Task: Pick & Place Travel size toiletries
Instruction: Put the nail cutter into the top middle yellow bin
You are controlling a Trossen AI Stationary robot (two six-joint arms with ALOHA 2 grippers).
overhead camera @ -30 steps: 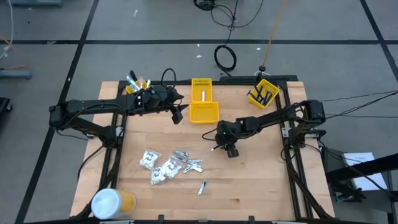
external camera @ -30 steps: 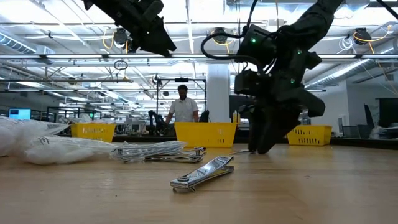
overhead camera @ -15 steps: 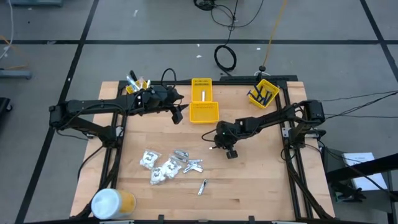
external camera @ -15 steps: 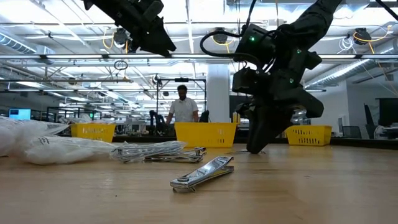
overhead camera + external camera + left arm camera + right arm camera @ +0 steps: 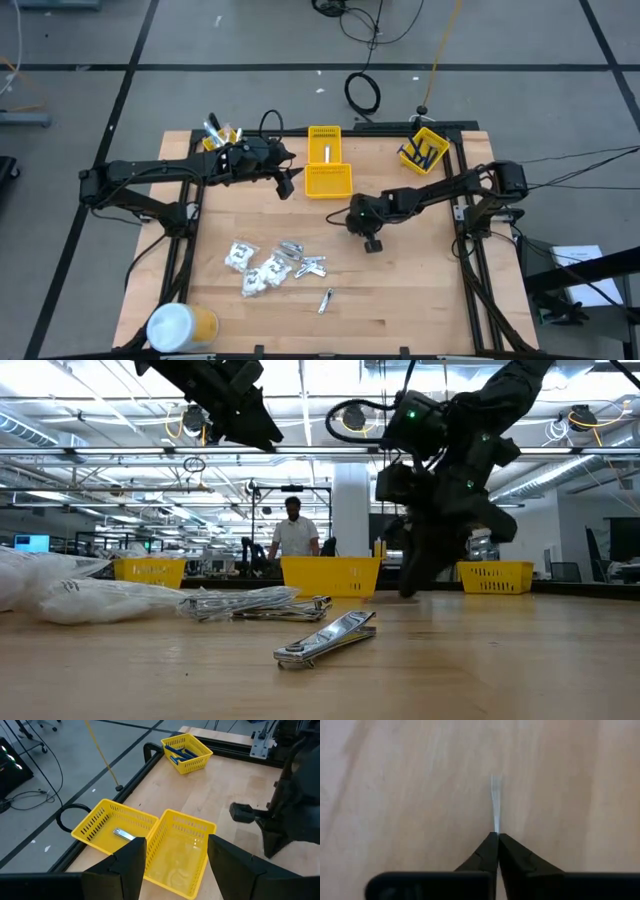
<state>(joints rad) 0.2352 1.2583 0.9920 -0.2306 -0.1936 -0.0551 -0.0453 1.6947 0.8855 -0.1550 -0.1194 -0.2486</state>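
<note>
Right pincer (image 5: 494, 836) pinches shut on a thin pale item (image 5: 495, 805), too blurred to identify.

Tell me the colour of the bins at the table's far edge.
Yellow bins, clearest in the left wrist view.

My right gripper (image 5: 496, 839) hangs low over mid-table, wrist bent down, fingers pinched together. My left gripper (image 5: 172, 851) hovers high near the table's far edge, fingers parted, arm stretched inward.
</note>
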